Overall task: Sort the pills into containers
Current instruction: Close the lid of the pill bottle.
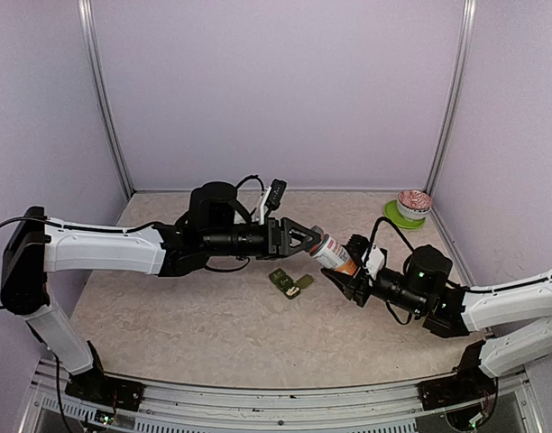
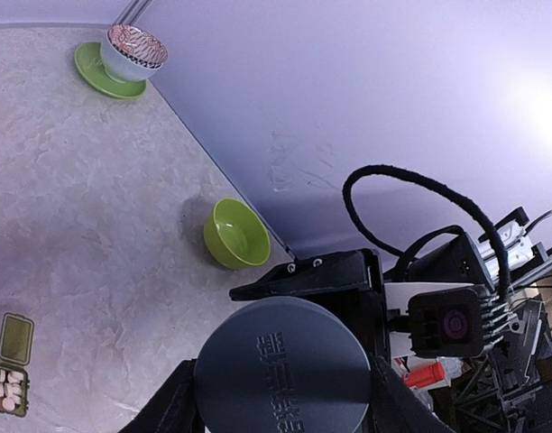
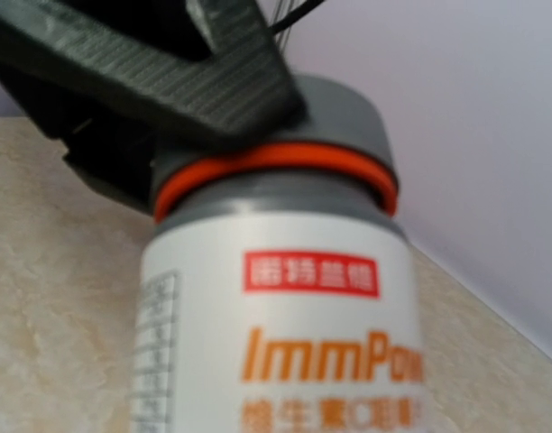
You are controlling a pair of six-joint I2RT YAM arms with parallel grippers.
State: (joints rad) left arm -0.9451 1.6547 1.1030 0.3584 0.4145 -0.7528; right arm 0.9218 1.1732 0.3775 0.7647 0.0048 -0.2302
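Beige, stone-patterned worktop [image 1: 168,316], bounded by a metal rail along its near edge and lilac walls on the other three sides. Both arms reach in from the near corners and meet right of centre, above the surface.

A green pill case [image 1: 289,282] lies open near the middle of the worktop, just below the meeting point. Bare worktop runs from it to the near edge and to the left edge.

The pill bottle [image 1: 332,253] is held off the worktop, tilted, between the two arms. The right gripper [image 1: 348,267] is pinching its white body from the right. The left gripper [image 1: 310,241] is pressed onto its grey cap [image 2: 282,365] from the left, one finger [image 2: 172,406] on each side of it.

In the far right corner, close to both walls, a patterned cup [image 1: 414,203] stands on a green saucer [image 1: 395,216], well apart from the arms.

The left wrist view alone shows a green bowl [image 2: 237,234] by the right wall; it also shows white pills in the case's compartments. The right wrist view alone shows the bottle's orange neck ring and orange lettering, with a left finger lying across the cap. Its own fingers cannot be made out there.
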